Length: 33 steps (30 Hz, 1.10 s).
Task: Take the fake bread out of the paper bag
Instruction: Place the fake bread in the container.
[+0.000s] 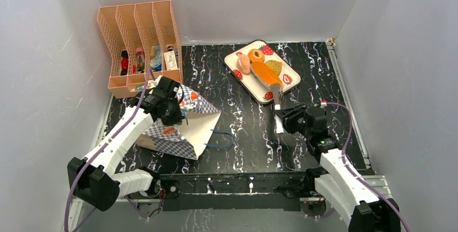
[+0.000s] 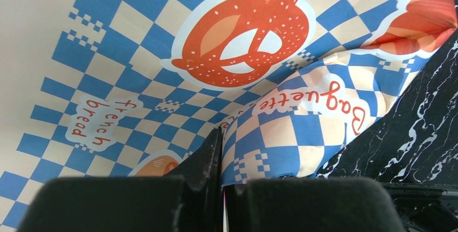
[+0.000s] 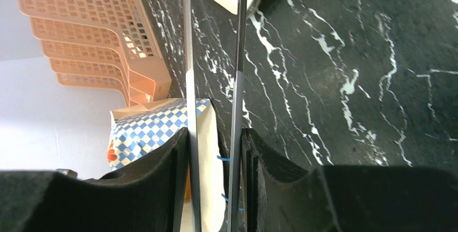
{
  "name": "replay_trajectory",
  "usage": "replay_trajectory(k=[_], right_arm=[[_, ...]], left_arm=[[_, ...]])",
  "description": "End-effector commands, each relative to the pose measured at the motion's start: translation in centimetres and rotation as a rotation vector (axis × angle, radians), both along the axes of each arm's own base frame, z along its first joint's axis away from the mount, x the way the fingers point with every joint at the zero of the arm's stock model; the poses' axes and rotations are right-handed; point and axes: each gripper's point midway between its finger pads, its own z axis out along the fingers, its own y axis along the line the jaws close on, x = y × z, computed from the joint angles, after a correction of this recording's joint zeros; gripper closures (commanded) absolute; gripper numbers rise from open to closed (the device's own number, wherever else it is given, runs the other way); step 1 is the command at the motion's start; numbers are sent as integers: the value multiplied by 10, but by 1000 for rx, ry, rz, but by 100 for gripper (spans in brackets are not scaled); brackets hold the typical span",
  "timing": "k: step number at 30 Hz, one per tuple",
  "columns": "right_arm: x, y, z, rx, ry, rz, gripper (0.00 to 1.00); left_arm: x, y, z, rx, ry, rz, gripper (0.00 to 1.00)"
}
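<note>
Top external: on its bent arm, the left gripper (image 2: 221,135) clamps tight on the cream blue-chequered paper bag (image 1: 201,125); the right gripper (image 3: 214,135), half-closed, clasps thin metal tongs (image 1: 277,102).

Your left arm (image 1: 116,140) stretches forward, and your left gripper (image 1: 174,109) is pinched tight on an edge of the paper bag (image 1: 201,127). Your right arm (image 1: 341,166) bends inward; your right gripper (image 1: 281,120) squeezes tongs (image 1: 277,101) between its fingers.

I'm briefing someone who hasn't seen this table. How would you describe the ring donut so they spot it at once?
On the far side of the black marbled table, right of centre, a strawberry-print tray lies at a slant. The ring donut sits near its far corner, beside a pinkish roll; it alone has a hole through its middle.
</note>
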Motion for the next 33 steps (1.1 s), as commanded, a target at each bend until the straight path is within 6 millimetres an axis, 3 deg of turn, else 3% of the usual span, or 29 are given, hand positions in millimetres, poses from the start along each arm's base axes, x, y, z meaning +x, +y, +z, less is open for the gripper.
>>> replay_trajectory(k=[1, 8, 11, 19, 33], right_arm=[[-5, 8, 0, 38, -25, 46, 97], [-10, 9, -9, -3, 34, 82, 76], [-6, 10, 5, -18, 21, 87, 70], [-9, 8, 7, -27, 35, 84, 65], [-12, 7, 26, -15, 22, 74, 60]], left_arm=[[0, 1, 10, -11, -18, 21, 100], [-2, 4, 9, -18, -32, 54, 100], [-2, 3, 7, -26, -35, 67, 100], [1, 4, 9, -22, -42, 78, 100], [0, 5, 11, -26, -53, 79, 100]])
